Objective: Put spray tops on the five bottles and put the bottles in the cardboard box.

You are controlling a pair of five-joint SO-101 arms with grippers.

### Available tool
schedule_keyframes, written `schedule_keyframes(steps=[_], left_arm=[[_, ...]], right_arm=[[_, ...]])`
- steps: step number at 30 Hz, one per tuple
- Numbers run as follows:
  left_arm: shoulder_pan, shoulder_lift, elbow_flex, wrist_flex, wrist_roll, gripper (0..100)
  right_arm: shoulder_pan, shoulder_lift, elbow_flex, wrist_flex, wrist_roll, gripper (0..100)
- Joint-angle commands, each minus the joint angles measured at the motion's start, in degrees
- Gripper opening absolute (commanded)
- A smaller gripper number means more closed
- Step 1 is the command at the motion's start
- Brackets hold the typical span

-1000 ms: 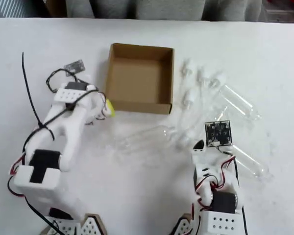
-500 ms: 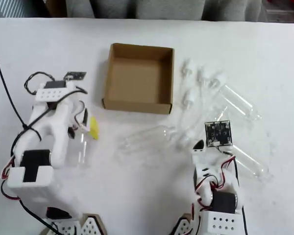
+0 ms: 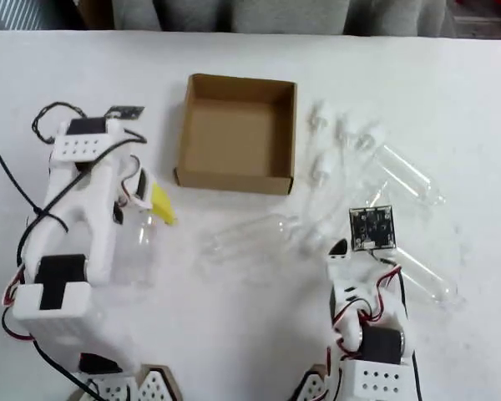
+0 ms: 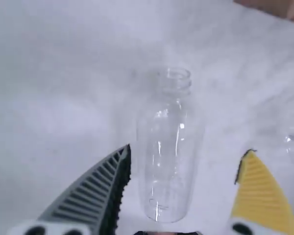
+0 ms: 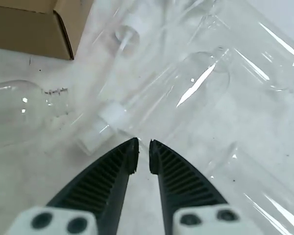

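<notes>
- left gripper [image 4: 187,151]: fingers spread wide, gray finger [image 4: 110,191] on one side, yellow finger [image 4: 257,191] on the other, nothing clamped
- clear bottle [image 4: 169,147] lies on the white table [image 4: 49,73] between those two fingers, open neck pointing away from the wrist, base toward the palm
- there is a visible gap between the bottle and the yellow finger; the gray fingertip sits right beside the bottle wall, and I can't tell if it touches
- cardboard box [image 3: 234,180] is well beyond the fingertips, off on the yellow finger's side, open face up
- right gripper [image 5: 142,144]: fingers nearly together with only a thin slit between the tips, holding nothing
- white spray top [image 5: 104,126] lies on the table just ahead of those tips, apart from them
- second bottle [image 5: 19,105] lies on its side farther out, past the spray top, neck toward the fingertips' line
- more clear bottles [image 5: 210,83] lie on their sides ahead of the tips on the other side, overlapping each other
- a corner of the box sits beyond the second bottle, far from the fingers
</notes>
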Motion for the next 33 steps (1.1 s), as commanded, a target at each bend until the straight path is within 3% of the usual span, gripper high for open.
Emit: schedule_keyframes(steps=[1,5,17,26,33], left_arm=[[-0.1,-1.9,-4.7,3.1,0.7,34],[0.0,-1.8,-3.5,2.2,0.7,34],[-0.7,-1.8,9.7,-12.5,-4.7,34],[-0.1,-1.8,16.6,-22.1,-4.1,34],[-0.1,-1.8,17.3,-22.9,-0.2,33]], right_arm=[[0.0,-0.4,-0.4,-1.6,0.6,3.3],[-0.1,-0.4,-0.4,-1.6,0.6,3.3],[0.0,-0.4,-0.4,-2.3,0.6,3.3],[0.0,-0.4,-0.4,-2.3,0.6,3.4],[0.0,-0.4,-0.4,-2.4,0.6,3.4]])
